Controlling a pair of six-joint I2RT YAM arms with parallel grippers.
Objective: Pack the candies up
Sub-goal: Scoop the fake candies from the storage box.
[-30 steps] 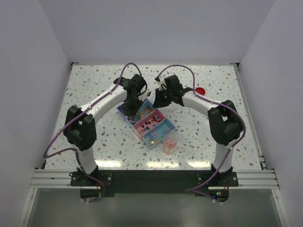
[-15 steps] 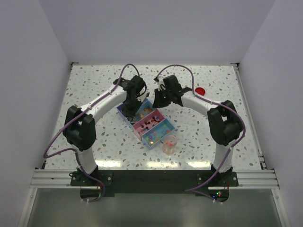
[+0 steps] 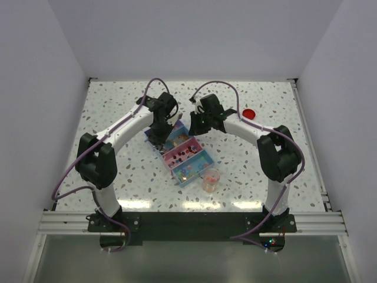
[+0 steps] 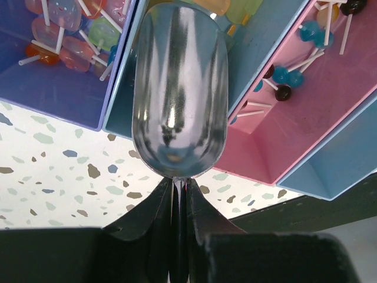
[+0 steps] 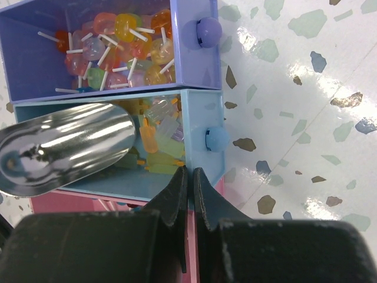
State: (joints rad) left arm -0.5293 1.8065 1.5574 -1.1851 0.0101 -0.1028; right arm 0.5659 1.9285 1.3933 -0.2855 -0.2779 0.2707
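cup with orange-pink fill sits well on the near side of both claws, same spot as a second ago

candies show as a speckled heap in the nearest blue compartment of the tray, near side of both claws and just beside the cup

the tray's near end has swung a little left since the earlier frame, so there is a bit more gap to the cup

left claw is pinching the thin handle of a metal scoop, and it has shifted slightly left over the last second

the scoop bowl looks empty and reaches ahead of the claw over the light blue compartment

pink compartment with dark and blue stick sweets is ahead-right of the left claw

purple compartment with lollipops is ahead-left of it

right claw has its fingers pressed together on the rim at the knob edge of the light blue compartment, scoop to its left, and it has also drifted a touch left

red lid lies on the table to the right of the right claw, well apart, unmoved
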